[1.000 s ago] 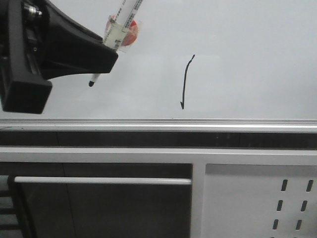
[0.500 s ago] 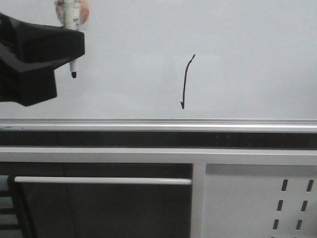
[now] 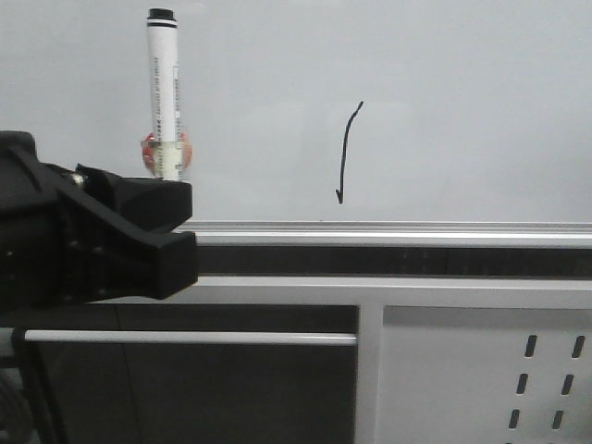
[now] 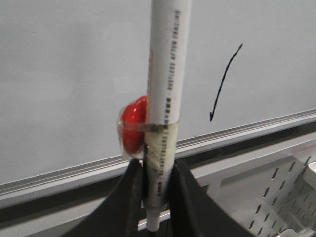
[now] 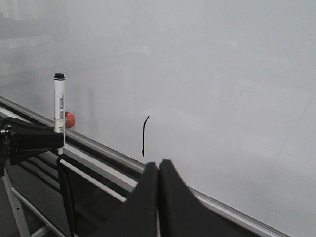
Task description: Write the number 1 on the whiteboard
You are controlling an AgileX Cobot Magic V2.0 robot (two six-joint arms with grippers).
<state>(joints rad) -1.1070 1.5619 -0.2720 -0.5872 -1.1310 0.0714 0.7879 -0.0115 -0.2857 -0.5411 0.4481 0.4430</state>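
Up front, from the front view: number 1 drawn on the whiteboard, long axis near vertical, top leaning slightly right, tiny hook at the lower end just above the silver edge rail. Well off to the right of the left hand, clear of it. Left hand low at the left edge, black body lying level and reaching rightward, clamped on a white marker pen standing upright, black end at the top, a red blob taped to its side. Perforated panel below at lower right.

Next, left wrist view: left hand with both fingers pressed against the marker pen, pen rising straight out between them, tape and red blob just above the grip. Number 1 off to one side of the pen, apart from it, its hooked end toward the rail.

Lastly, right wrist view: right hand with its two dark fingers closed flat together, holding nothing, away from the board. Number 1 just beyond the fingertips in line of sight, upright. Left hand and upright marker pen farther along the rail.
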